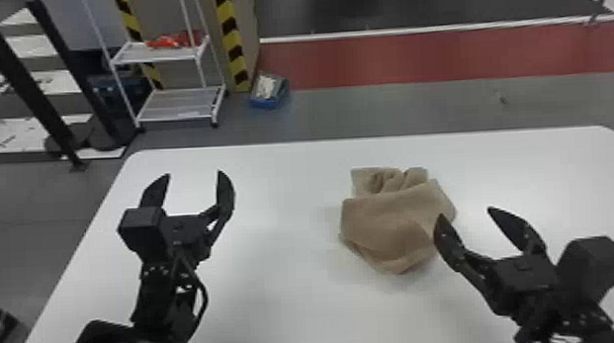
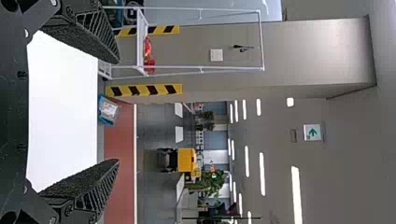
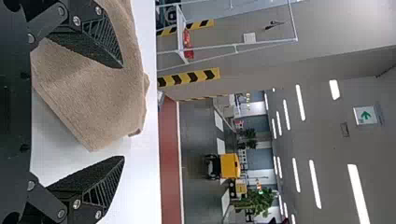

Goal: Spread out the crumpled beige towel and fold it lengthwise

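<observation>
Crumpled beige towel bunched on the white table, right of centre. Right gripper at its near right edge, jaws apart, one finger overlapping the cloth in head view. Left gripper over the table's left side, jaws wide, nothing between. Beyond the table: white wire shelf rack, blue bin on the floor.

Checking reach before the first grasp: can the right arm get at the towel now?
Likely yes: its open hand hovers by the towel's near right side, with nothing visible between; the left hand is well off.
</observation>
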Motion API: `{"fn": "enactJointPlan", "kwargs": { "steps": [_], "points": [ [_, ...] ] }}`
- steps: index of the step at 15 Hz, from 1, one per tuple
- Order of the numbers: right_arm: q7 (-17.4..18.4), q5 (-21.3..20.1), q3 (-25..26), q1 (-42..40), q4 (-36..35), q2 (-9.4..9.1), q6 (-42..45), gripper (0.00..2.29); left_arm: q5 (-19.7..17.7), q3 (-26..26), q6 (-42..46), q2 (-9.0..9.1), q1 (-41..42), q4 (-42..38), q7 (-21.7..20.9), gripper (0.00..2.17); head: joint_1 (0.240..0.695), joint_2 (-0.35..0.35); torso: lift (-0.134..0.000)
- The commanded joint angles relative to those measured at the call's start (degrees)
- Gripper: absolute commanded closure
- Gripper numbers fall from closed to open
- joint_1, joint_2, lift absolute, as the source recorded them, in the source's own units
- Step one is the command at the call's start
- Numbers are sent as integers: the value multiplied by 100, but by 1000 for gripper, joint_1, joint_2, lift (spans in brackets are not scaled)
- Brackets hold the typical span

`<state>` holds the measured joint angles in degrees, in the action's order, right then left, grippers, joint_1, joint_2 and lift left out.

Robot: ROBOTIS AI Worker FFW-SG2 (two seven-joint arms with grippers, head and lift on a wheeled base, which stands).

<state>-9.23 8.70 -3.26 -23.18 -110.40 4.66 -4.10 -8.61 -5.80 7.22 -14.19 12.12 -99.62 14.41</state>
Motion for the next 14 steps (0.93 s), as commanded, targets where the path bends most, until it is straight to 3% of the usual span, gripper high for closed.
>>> {"fn": "enactJointPlan", "kwargs": {
  "steps": [1,6,12,14],
  "points": [
    [0,-132,-148,-178,-69,8,-8,218,0,-35,73,13,-8,118,-8,151,695,116,-124],
    [35,-633,-175,-178,177,8,-96,255,9,-71,161,4,-8,223,-8,151,695,139,-124],
    [-9,-334,502,-125,362,35,-8,255,-18,-624,73,-13,221,30,97,174,695,99,-124],
    [-17,-228,730,-204,274,35,27,255,-360,-826,-261,-22,273,-199,27,434,695,27,-124]
  ]
}}
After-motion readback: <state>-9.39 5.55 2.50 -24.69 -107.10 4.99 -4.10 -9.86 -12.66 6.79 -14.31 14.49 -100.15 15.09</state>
